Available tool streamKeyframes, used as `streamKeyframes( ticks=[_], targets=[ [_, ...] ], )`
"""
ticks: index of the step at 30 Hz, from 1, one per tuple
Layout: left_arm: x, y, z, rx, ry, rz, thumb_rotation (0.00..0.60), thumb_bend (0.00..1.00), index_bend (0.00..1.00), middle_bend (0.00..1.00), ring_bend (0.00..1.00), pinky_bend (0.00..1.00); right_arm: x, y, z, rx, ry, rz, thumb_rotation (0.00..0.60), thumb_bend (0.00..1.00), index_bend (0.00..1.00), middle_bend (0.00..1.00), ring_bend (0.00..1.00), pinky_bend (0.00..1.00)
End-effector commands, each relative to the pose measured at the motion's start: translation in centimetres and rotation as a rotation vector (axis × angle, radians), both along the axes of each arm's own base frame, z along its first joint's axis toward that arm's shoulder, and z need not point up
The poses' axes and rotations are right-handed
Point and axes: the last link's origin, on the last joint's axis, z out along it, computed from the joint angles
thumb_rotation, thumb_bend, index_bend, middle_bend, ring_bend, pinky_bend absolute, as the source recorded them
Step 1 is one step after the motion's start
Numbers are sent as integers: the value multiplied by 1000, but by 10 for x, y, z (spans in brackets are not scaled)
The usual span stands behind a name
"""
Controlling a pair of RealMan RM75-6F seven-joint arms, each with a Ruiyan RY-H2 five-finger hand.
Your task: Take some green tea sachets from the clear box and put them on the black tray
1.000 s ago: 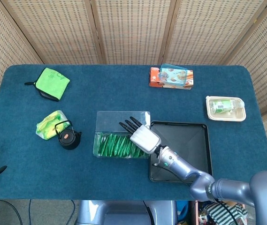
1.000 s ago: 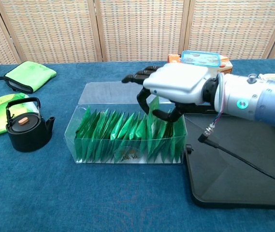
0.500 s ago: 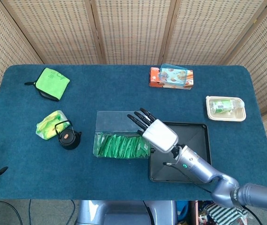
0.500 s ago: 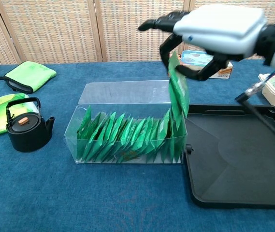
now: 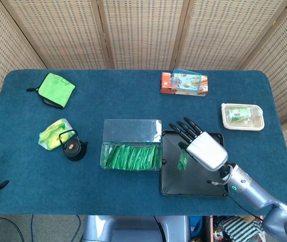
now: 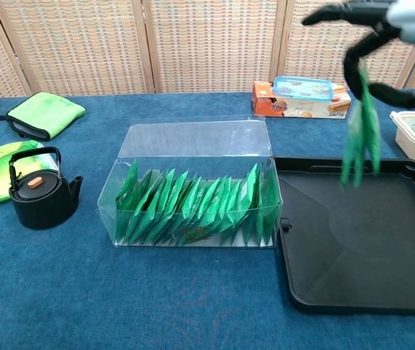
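Far left of frame: green pouch (image 5: 56,89) at upper left; below it a yellow-green packet (image 5: 53,133) with a black kettle (image 5: 74,147) touching its right edge. The left hand is in view only at the left edge of the head camera.
Centre: clear box (image 5: 131,144), open, its front half packed with upright green tea sachets (image 6: 192,204). A pale mark shows on one sachet's front in the chest view, too small to read.
Right of centre: black tray (image 5: 211,187), just beside the box, nothing lying on it yet.
Change: a second ago the right hand (image 5: 201,147) was down among the sachets; it has since lifted and swung right, and is now above the tray.
Right hand fingers: upper fingers spread, while thumb and a finger pinch a few sachets, the held sachets (image 6: 360,142), which hang over the tray, clear of its floor.
Meaning for task: the pick is done; judging by this, lowering and letting go remains.
Upper right: orange snack box (image 5: 183,83), its print unreadable; an open container (image 5: 242,116) with a green-labelled clear bottle inside.
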Motion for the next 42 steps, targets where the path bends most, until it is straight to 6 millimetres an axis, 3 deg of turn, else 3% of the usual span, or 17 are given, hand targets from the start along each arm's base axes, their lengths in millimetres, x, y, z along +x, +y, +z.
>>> streamKeyframes(
  ticks=[1,9,11,13,15,23,30,35,42],
  targets=[
    [1,0,0,-1,3,-3,600,119,0,0,0,0,-26,10,-7,30,42,-38,600,693,674,76,0,72],
    [3,-1,-3,-10,9,-8,600,120,0,0,0,0,-61,15,-25,53,125,-102,600,693,640,66,0,78],
    [2,-1,-3,-11,10,-8,600,119,0,0,0,0,-67,12,-22,34,170,-123,600,595,419,29,0,78],
    [3,-1,-3,-12,10,-8,600,119,0,0,0,0,-69,10,-18,3,192,-142,600,323,83,0,0,78],
    [2,-1,-3,-12,9,-7,600,119,0,0,0,0,-66,9,-11,-34,180,-155,600,185,1,0,0,78],
    [2,-1,-2,-10,7,-8,600,119,0,0,0,0,-63,11,23,-152,56,-187,600,74,0,0,0,78],
    [3,-3,0,6,11,-16,600,119,0,0,0,0,-72,41,53,-199,-132,-272,600,13,0,0,0,9],
    [1,-1,1,80,88,-18,600,119,0,0,0,0,-96,79,53,-208,-262,-399,600,0,0,0,0,0],
    [4,-5,4,117,80,-28,600,119,0,0,0,0,-125,108,48,-259,-369,-523,600,0,0,0,0,0]
  ],
)
